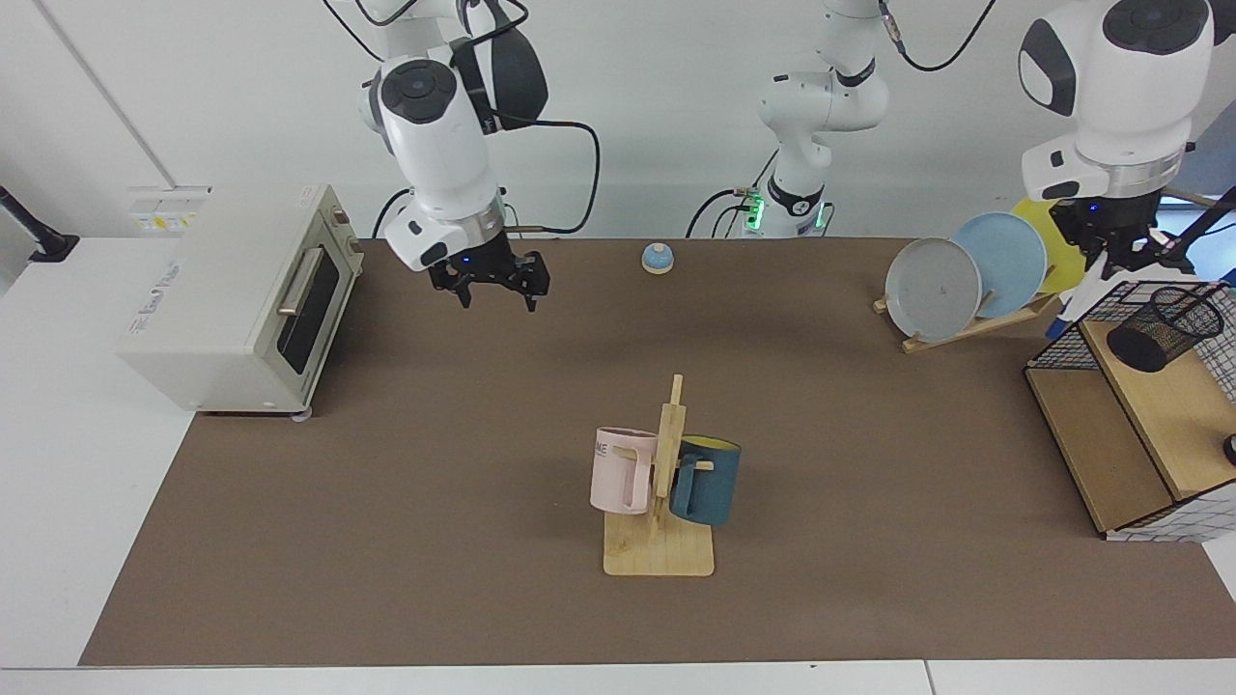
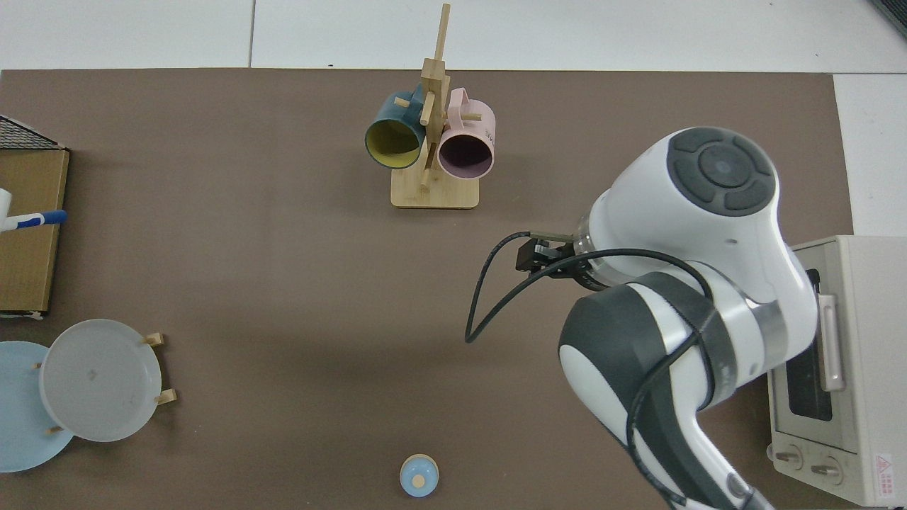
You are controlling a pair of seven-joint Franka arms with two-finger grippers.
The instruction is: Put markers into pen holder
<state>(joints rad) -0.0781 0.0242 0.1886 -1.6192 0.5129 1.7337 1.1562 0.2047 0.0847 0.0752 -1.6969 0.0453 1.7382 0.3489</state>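
The marker, a white barrel with a blue end, hangs slanted from my left gripper, which is shut on its upper part. It is just over the back left edge of the wire basket at the far right of the facing view. The pen holder, a small black mesh cup, sits on the basket's wooden shelf just right of the marker. In the top view only the marker shows, at the left edge. My right gripper hovers open and empty above the mat near the toaster oven.
A toaster oven stands at the left. A wooden mug rack with a pink and a blue mug is at mid-table. A plate rack holds three plates beside the wire basket. A small blue bell sits at the back.
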